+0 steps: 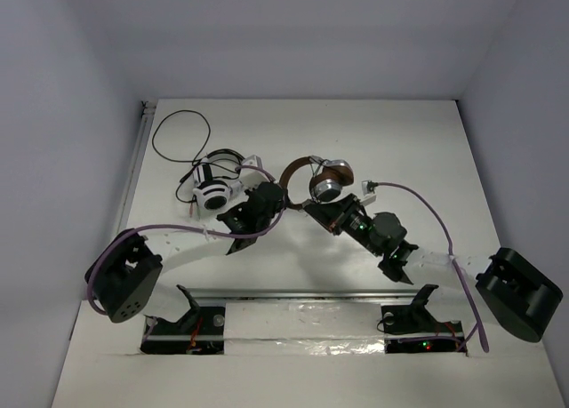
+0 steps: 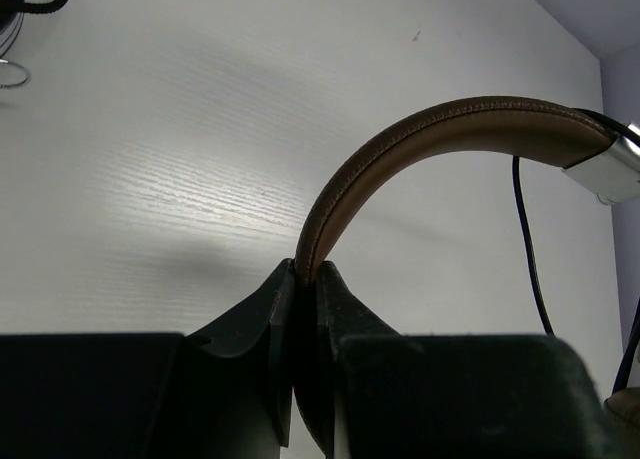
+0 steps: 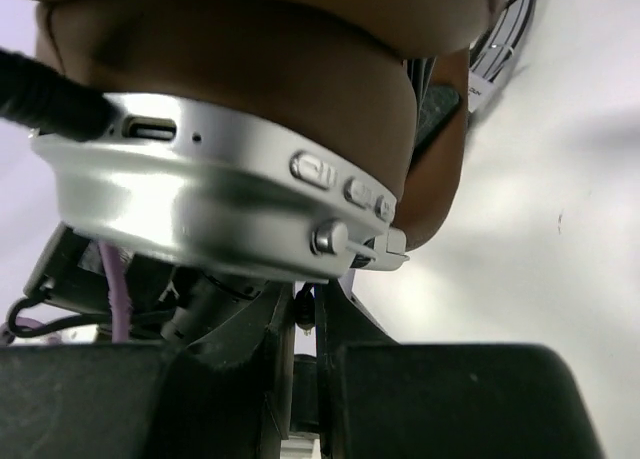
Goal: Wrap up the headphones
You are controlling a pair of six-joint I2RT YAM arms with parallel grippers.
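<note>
So the headphones (image 1: 327, 188) sit around the middle of the table (image 1: 373, 128), held up between the two arms rather than lying flat. The brown headband (image 2: 450, 119) arches up and over to the right in the left wrist view, ending in a silver bracket (image 2: 608, 169), and a thin dark cable (image 2: 530, 249) hangs down below it.

The left gripper (image 2: 305, 271) is clamped tight on the low end of that headband, with the leather squeezed right between its jaws.

The right gripper (image 3: 308, 304) sits just under the silver cup (image 3: 200, 199). Its fingers are pulled close, with only a thin slit between them. Honestly can't tell whether anything is pinched in there. The cup fills most of that view, with a few buttons along the rim, a black plug going in on the left, and the brown ear pad (image 3: 250, 69) above.

Just left of the headphones is a white-and-black headset (image 1: 213, 193), and a loose black wire loop (image 1: 178, 132) lies further back near the left corner. Purple cables (image 1: 427, 204) run along both arms.

The tabletop is white with a faint wood-grain texture, a bit shadowed near the arms. Plain pale walls (image 1: 311, 35) box it in at the back and both sides.
</note>
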